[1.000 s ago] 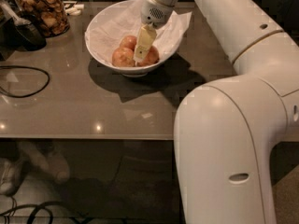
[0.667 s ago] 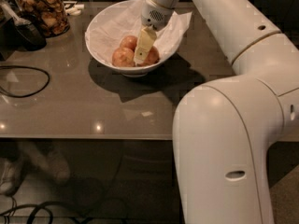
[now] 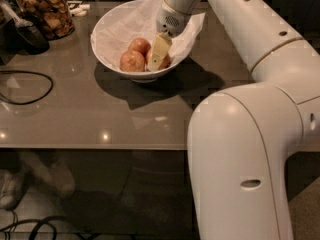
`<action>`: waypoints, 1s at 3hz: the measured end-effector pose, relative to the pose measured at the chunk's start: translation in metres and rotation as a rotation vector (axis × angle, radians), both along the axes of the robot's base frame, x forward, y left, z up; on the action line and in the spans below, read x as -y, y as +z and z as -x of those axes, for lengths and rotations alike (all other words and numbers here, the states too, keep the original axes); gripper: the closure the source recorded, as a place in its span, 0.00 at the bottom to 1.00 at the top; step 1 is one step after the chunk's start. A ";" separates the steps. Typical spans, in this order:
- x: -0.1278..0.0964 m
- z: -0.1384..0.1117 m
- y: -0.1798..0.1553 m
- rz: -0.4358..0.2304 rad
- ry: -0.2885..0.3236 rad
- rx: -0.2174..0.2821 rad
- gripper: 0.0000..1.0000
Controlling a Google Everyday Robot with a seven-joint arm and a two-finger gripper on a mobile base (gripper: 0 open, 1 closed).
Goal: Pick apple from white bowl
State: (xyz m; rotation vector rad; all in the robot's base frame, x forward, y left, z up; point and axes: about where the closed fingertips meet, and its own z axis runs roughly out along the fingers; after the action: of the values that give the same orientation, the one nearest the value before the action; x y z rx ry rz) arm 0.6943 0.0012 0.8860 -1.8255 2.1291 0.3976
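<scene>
The white bowl (image 3: 107,51), lined with crumpled white paper, stands on the grey table and holds three apples. Two lie at the left: a redder one (image 3: 139,45) at the back and a paler one (image 3: 131,62) in front. The third, pinkish-red apple (image 3: 165,61) lies at the right, mostly hidden behind my gripper. My gripper (image 3: 159,59) reaches down into the bowl from the upper right and sits right at this apple. How its jaws stand around the apple is hidden.
A glass jar of brown snacks (image 3: 46,11) stands at the back left beside a dark object (image 3: 27,34). A black cable (image 3: 25,86) loops on the table's left. My white arm (image 3: 245,149) fills the right side. The table's front edge (image 3: 100,146) runs across the middle.
</scene>
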 end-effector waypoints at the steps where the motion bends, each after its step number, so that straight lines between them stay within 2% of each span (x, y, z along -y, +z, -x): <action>1: 0.006 -0.001 -0.006 -0.005 -0.013 -0.013 0.25; 3: 0.012 -0.004 -0.011 -0.011 -0.028 -0.025 0.25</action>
State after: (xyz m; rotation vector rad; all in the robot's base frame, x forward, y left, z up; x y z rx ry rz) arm 0.6987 -0.0112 0.8754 -1.7918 2.1625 0.4265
